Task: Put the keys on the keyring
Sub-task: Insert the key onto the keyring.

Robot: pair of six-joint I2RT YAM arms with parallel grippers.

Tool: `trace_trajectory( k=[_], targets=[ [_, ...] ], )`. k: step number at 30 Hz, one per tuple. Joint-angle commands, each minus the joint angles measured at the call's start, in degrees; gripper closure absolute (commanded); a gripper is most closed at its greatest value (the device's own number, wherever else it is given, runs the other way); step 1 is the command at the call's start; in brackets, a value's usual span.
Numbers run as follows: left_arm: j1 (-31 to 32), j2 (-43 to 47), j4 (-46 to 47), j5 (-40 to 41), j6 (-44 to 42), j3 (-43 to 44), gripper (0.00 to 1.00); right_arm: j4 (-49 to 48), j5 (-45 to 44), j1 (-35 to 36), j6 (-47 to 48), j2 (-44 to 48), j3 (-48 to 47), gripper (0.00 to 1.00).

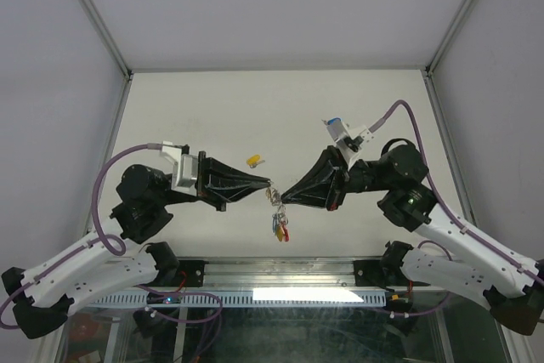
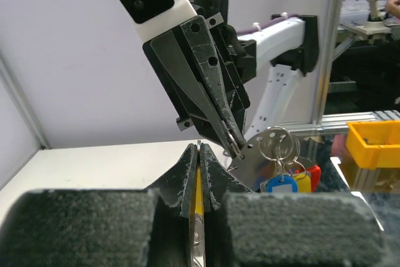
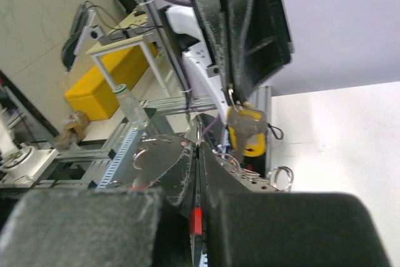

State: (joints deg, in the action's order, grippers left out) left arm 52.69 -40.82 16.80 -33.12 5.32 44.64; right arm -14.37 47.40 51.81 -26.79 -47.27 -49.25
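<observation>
Left gripper [image 1: 269, 183] fingers were pressed together on a small ring with a bare metal key [image 3: 245, 126], yellow showing in the slit between the pads. Right gripper [image 1: 282, 197] fingers were clamped on the keyring [image 1: 279, 223], red strip in the gap, with rings and blue and yellow caps dangling beside the tip. Both tips were almost touching over mid table [image 1: 212, 108]. A loose yellow key [image 1: 253, 161] lay on the table just beyond them.

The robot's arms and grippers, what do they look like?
The left arm and right arm have white links and black joints. A purple cable loops along each. The left gripper and right gripper are black tapering wedges, padded inside.
</observation>
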Motion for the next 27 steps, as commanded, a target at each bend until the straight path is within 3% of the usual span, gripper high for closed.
trace_trajectory(
  k=[1, 3, 6, 12, 21, 27],
  targets=[
    [-5.6, -0.8, 10.9, -2.2, 4.4, -2.7, 1.00, -13.2, 3.3, -7.0, -7.8, -1.4, 3.0, 1.00],
    [-11.7, -1.8, 17.1, -7.1, 10.5, -4.4, 1.00, -21.4, 6.8, -11.5, -13.6, -2.8, 4.7, 1.00],
    [-18.1, -3.5, 22.8, -12.3, 14.8, -5.0, 1.00, -25.5, 10.6, -15.0, -16.0, -4.4, 4.6, 1.00],
    [-19.0, -6.4, 24.7, -16.8, 13.8, -2.3, 1.00, -40.2, 14.9, -15.6, -25.3, -8.4, 4.6, 1.00],
    [-19.0, -7.0, 25.3, -19.7, 13.5, -1.0, 1.00, -29.8, 5.5, -10.9, -17.5, -10.1, 1.5, 1.00],
    [-19.0, -6.9, 25.4, -20.7, 13.8, -0.9, 1.00, -28.4, 1.4, -6.5, -16.0, -11.1, 0.3, 1.00]
  ],
)
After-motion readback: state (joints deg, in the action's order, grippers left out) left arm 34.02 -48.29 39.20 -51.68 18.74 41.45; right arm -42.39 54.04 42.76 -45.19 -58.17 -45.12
